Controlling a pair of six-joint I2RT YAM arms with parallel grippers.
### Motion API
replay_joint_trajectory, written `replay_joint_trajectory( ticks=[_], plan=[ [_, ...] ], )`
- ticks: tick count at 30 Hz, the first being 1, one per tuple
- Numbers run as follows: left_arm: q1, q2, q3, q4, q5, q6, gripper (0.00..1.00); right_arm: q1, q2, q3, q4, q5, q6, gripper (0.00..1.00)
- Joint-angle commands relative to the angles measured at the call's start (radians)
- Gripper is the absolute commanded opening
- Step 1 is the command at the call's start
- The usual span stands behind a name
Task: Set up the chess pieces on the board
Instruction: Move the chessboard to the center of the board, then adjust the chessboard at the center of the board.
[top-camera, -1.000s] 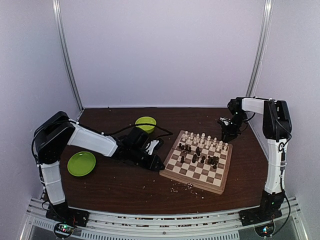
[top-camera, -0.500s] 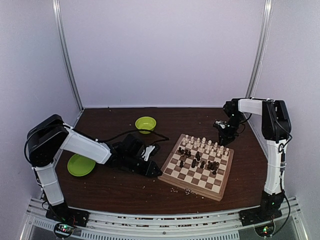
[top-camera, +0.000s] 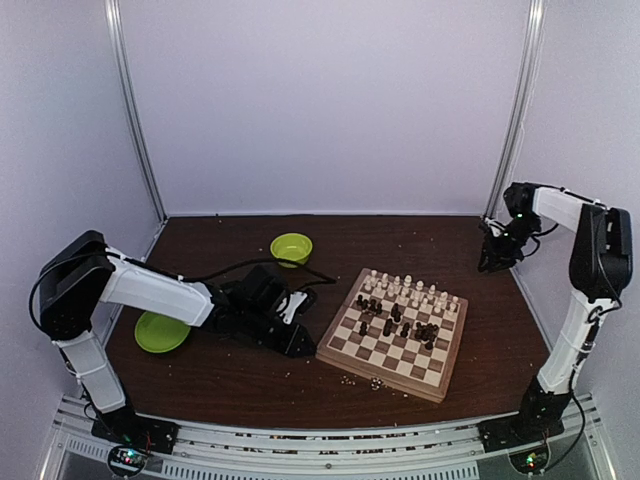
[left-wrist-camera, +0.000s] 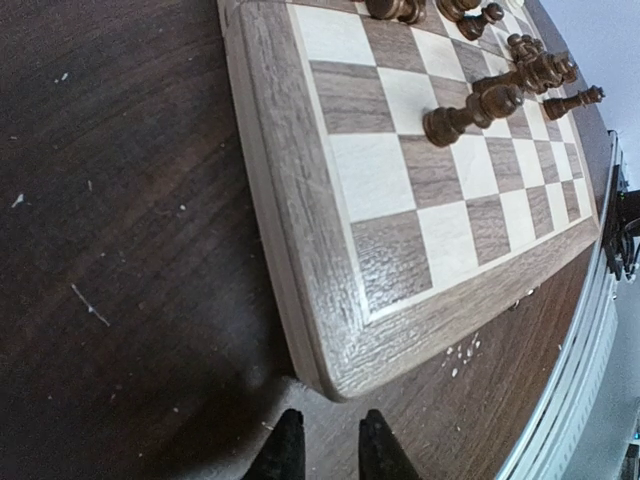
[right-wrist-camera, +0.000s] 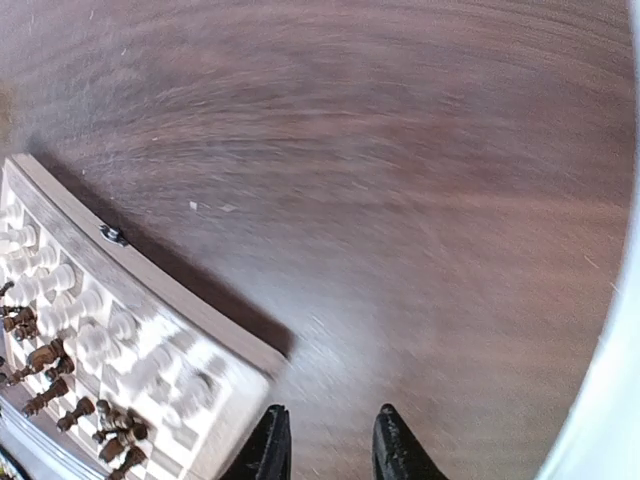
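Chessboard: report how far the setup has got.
Done: the cream pieces stand in two rows along the far edge of the board. In hand: nothing. The left gripper sits low at the board's left corner, and the right gripper hangs over the table beyond its far right side, both slightly open and empty. Left: the dark pieces are bunched mid-board, and the near rows are bare.

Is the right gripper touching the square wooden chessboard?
Apart. The top view shows dark table between the right gripper and the square wooden chessboard.

Right wrist view: blur smeared the chess pieces (right-wrist-camera: 55, 283) at eight o'clock, where the edge cut off the board (right-wrist-camera: 180, 295).
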Motion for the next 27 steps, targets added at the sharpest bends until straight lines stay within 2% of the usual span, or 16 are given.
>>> replay_joint_trajectory(
  ticks=[1, 3, 7, 9, 12, 16, 22, 27],
  plan=[
    [0.005, -0.047, 0.057, -0.057, -0.051, 0.053, 0.2, -0.069, -0.113, -0.117, -0.044, -0.006, -0.053, 0.28],
    [0.022, -0.046, 0.075, -0.054, -0.061, 0.052, 0.21, -0.072, -0.141, -0.187, -0.08, -0.001, -0.098, 0.29],
    [0.078, 0.0, 0.118, -0.033, -0.065, 0.014, 0.4, -0.069, -0.147, -0.301, -0.099, -0.032, -0.148, 0.29],
    [0.105, 0.042, 0.14, -0.004, -0.042, -0.01, 0.42, -0.069, -0.129, -0.317, -0.094, -0.037, -0.153, 0.29],
    [0.126, 0.111, 0.18, 0.035, 0.015, -0.027, 0.38, -0.066, -0.1, -0.324, -0.074, -0.031, -0.136, 0.27],
    [0.126, 0.178, 0.225, 0.042, 0.062, -0.029, 0.29, -0.034, -0.054, -0.309, -0.062, 0.009, -0.129, 0.18],
    [0.117, 0.178, 0.176, 0.11, 0.094, -0.055, 0.17, 0.019, 0.01, -0.282, -0.065, 0.033, -0.121, 0.04],
    [0.091, 0.187, 0.155, 0.129, 0.105, -0.055, 0.17, 0.053, 0.037, -0.264, -0.057, 0.03, -0.11, 0.01]
  ],
)
